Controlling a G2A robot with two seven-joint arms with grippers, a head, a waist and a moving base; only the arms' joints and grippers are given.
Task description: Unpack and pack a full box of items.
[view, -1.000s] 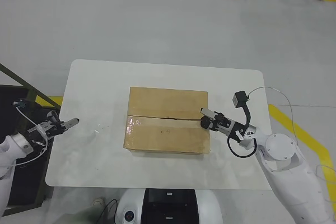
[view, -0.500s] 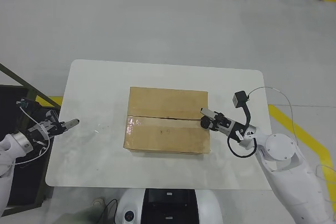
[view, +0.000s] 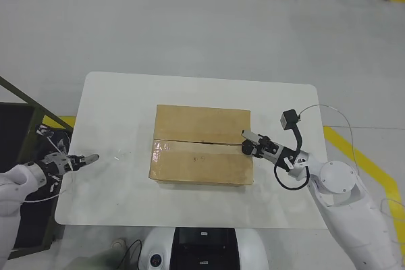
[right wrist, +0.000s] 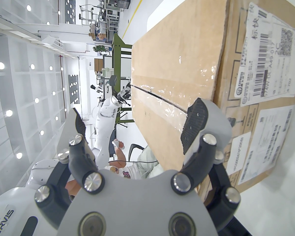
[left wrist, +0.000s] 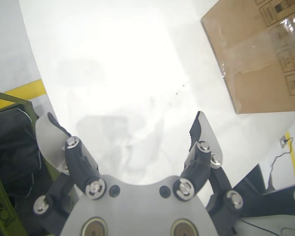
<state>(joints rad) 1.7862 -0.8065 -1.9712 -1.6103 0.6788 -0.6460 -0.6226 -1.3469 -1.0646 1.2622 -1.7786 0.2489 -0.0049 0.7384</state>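
While left claw gapes empty, right claw gapes at box edge.

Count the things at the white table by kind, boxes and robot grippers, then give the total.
cardboard box: 1
Grippers: 2, the left gripper and the right gripper
Total: 3

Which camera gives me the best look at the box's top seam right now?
Top view: most of the seam lies in plain sight across the box. Right wrist view shows it close but obliquely. Left wrist view catches the box's end face.
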